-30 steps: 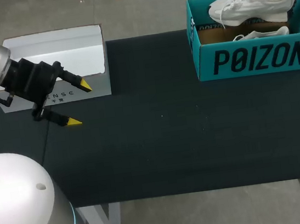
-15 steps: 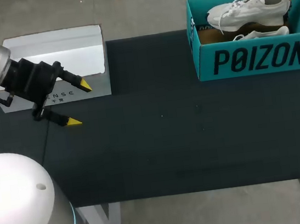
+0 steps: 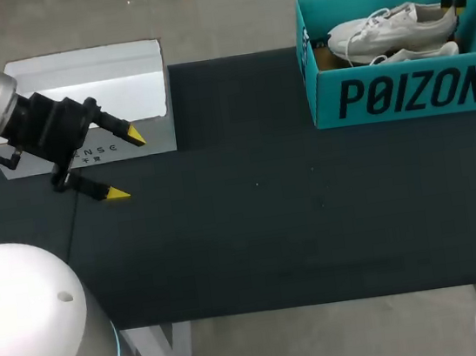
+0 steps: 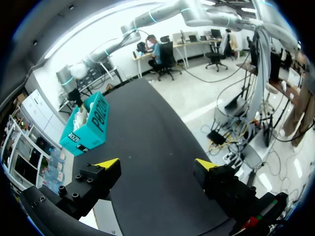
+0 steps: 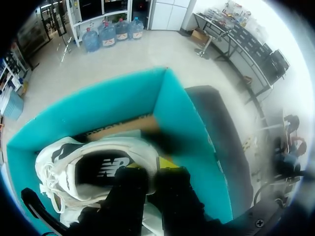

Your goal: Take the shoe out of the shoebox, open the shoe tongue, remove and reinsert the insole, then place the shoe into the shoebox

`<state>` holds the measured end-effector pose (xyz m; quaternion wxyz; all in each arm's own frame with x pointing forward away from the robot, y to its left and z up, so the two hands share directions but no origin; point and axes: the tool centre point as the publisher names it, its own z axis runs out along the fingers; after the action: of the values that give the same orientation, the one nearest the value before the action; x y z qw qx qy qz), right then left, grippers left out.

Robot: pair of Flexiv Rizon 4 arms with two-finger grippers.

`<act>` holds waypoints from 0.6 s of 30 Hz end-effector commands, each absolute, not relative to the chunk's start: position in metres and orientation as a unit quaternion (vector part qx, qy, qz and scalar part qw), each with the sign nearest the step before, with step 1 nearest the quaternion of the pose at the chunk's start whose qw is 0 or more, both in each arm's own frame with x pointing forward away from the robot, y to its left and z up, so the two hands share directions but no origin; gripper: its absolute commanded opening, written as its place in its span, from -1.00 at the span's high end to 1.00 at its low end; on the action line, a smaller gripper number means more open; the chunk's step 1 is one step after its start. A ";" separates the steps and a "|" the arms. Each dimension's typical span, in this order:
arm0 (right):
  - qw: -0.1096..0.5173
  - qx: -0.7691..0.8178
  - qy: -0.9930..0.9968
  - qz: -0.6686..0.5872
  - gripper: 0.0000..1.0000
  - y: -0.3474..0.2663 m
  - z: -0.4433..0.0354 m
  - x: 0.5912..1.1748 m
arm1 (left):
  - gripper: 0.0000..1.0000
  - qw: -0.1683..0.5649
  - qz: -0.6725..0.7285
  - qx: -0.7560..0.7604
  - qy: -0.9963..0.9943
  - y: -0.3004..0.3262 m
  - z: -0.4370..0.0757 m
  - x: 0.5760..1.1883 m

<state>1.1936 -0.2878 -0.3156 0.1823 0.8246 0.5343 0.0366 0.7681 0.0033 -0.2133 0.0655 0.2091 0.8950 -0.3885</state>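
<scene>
1. Shoe [image 3: 389, 28]: a white lace-up trainer sitting high in the open teal shoebox [image 3: 411, 94] at the tabletop's [image 3: 253, 229] far right corner. Its long axis runs along the box, parallel to the far edge, with the toe toward the middle of the table and the heel toward the right edge
2. The right gripper [image 3: 450, 2] comes down on the heel end. In the right wrist view its fingers pinch the padded heel collar, one inside the dark opening and one outside, so the shoe's length stretches away ahead of the grip
3. A second shoe [image 3: 415, 55] lies lower in the box, just beside the held one on the near side
4. The left gripper [image 3: 127, 164] hangs spread and empty near the left edge, in front of a white box [image 3: 85, 84] and well apart from the shoebox, so the right arm is by far the nearer
5. The upper looks like soft mesh with loose laces and a thick foam sole. The box is stiff card with straight walls and a brown floor. I judge a heel-only hold lets the toe droop
</scene>
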 end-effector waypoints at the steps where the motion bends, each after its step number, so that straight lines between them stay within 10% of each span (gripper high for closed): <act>1: 0.184 0.824 0.535 0.038 1.00 -0.288 -0.321 1.195 | -1.00 0.065 -0.387 0.209 0.896 0.003 -0.213 0.768; 7: 0.192 0.822 0.535 0.036 0.84 -0.286 -0.322 1.192 | -1.00 0.065 -0.387 0.209 0.896 0.003 -0.213 0.768; 8: 0.193 0.823 0.533 0.036 0.17 -0.286 -0.321 1.191 | -1.00 0.065 -0.387 0.209 0.896 0.003 -0.213 0.768; 9: 0.193 0.823 0.533 0.037 -1.00 -0.285 -0.320 1.190 | -1.00 0.065 -0.387 0.209 0.896 0.003 -0.213 0.768; 18: 0.188 0.828 0.525 0.060 -1.00 -0.284 -0.302 1.182 | -1.00 0.065 -0.387 0.209 0.896 0.003 -0.213 0.768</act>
<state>1.1923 -0.2827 -0.3110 0.1873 0.8288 0.5247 0.0527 0.7681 0.0034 -0.2133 0.0655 0.2091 0.8950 -0.3885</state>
